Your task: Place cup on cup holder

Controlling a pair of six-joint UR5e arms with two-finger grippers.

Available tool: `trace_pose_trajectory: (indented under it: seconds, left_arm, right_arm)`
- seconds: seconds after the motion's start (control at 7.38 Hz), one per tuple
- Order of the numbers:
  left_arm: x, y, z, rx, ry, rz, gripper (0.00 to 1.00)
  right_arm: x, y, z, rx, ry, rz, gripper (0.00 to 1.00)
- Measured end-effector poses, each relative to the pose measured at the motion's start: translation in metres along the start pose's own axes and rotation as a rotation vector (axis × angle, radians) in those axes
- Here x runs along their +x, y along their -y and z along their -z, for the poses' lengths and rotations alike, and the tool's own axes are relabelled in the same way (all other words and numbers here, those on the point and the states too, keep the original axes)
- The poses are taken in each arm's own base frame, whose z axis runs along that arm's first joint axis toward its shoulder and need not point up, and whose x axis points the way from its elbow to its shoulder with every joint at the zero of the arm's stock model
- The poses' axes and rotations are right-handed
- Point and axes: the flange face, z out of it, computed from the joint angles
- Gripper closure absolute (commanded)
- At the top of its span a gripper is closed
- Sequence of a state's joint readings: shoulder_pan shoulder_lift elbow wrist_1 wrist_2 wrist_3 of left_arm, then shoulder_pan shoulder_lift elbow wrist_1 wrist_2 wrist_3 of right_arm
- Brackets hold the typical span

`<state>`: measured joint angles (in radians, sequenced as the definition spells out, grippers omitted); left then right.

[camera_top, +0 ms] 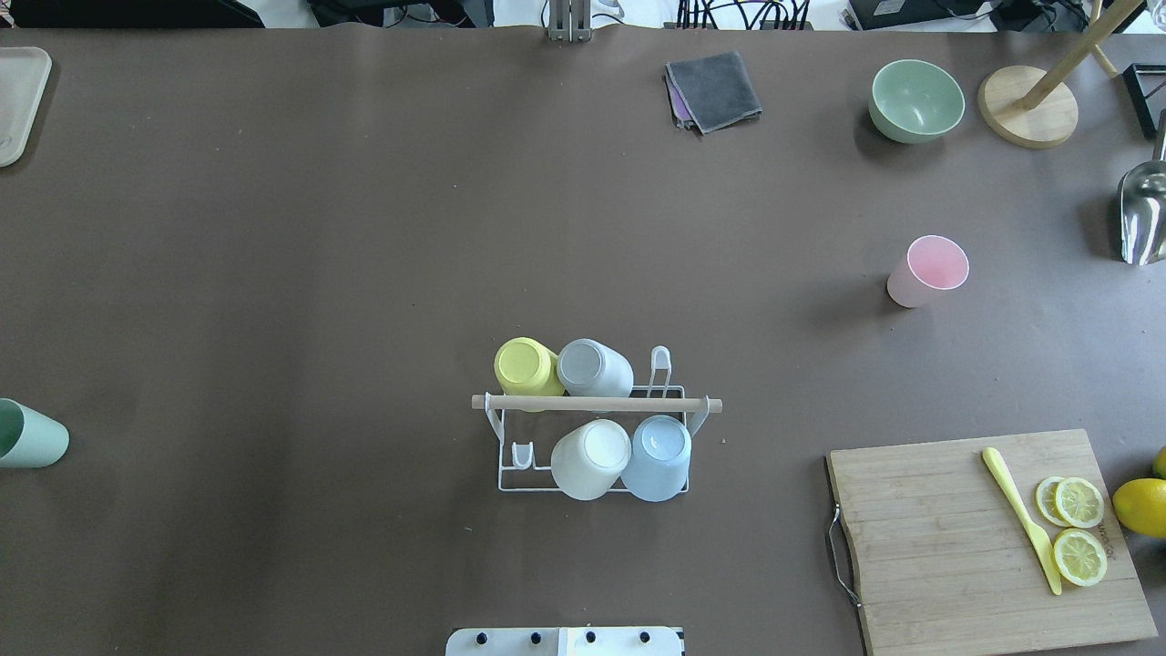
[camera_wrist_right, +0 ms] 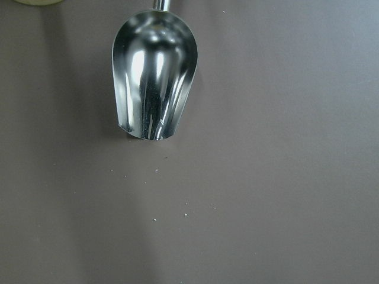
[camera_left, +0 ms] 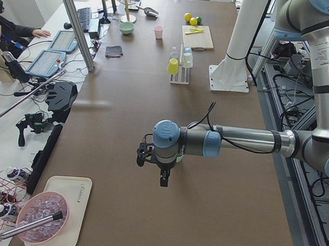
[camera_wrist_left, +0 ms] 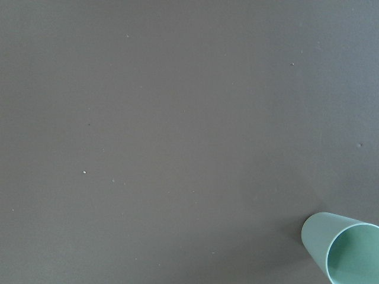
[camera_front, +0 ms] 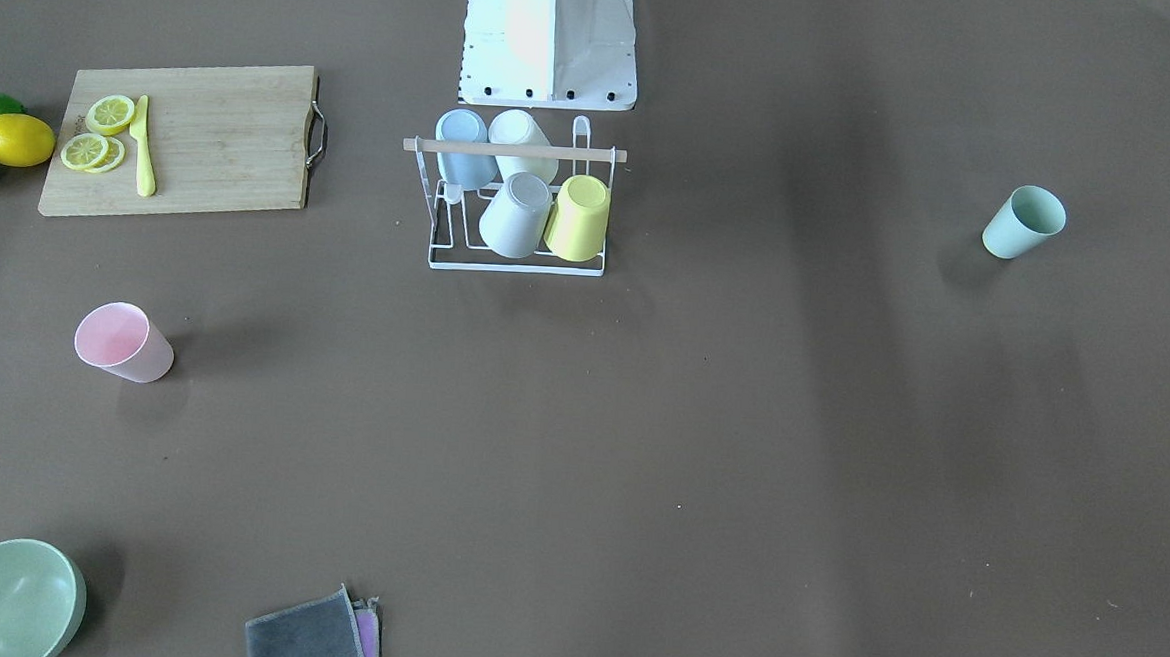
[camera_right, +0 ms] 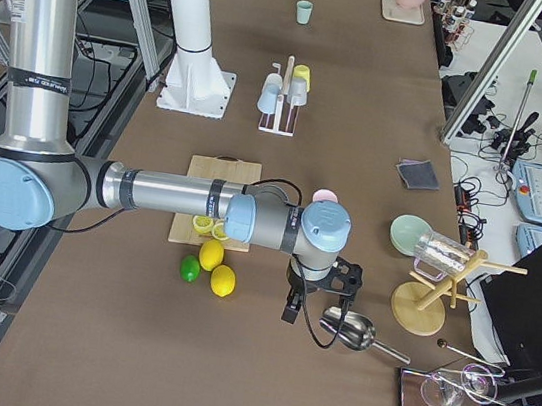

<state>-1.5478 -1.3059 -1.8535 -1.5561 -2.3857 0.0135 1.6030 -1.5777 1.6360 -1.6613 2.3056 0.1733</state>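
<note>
Cup holder (camera_front: 514,151): we see it at the middle of the bench (camera_front: 700,425), before the robot's base (camera_front: 549,66), with four cups (camera_front: 579,218) upturned on it.
Green cup (camera_front: 1023,222): upright, well apart on the robot's left.
Pink cup (camera_front: 124,342): upright, on the right.
Left jaws: over bare bench by the green cup; we cannot tell their state.
Right jaws: over a metal scoop (camera_wrist_right: 153,77); again we cannot tell.

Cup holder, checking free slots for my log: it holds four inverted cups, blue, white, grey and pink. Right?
Not quite. The cup holder holds four inverted cups: blue cup, white cup, grey cup and yellow cup, not pink. The overhead exterior view shows it; the pink cup stands apart.
</note>
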Motion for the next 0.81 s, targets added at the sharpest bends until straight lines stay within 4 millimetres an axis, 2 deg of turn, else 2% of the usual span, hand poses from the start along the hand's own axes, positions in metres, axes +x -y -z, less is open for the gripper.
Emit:
trace_pose_trajectory:
  seconds: [0.81]
  left_arm:
    - [-0.0082, -0.0022, 0.0014, 0.0, 0.056, 0.008, 0.01]
  right_arm:
    - [0.0005, -0.0002, -0.0005, -0.001, 0.0, -0.001, 0.0]
